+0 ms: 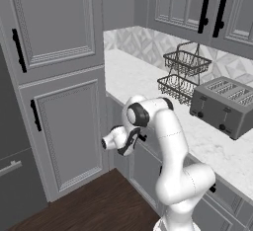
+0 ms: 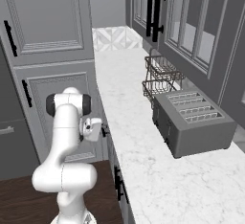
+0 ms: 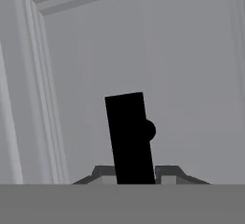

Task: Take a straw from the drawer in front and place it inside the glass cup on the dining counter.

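Note:
My gripper (image 3: 135, 174) is pressed up to the grey panelled front of the drawer (image 3: 191, 94), just under the worktop's edge. The drawer's black bar handle (image 3: 128, 132) stands between my two fingertips (image 3: 103, 173), which touch it on both sides, so the gripper is shut on it. From the base, the gripper (image 1: 140, 137) reaches sideways to the drawer front below the counter edge, with the hand (image 2: 92, 127) against the black handle (image 2: 104, 132). The drawer looks closed. The straw, the glass cup and the dining counter are out of view.
A white marble worktop (image 1: 148, 87) carries a grey toaster (image 1: 225, 104) and a two-tier wire basket (image 1: 183, 74). Tall grey cabinet doors (image 1: 54, 126) stand on the left, wall cabinets (image 2: 191, 22) above. Dark wood floor (image 1: 99, 205) lies below.

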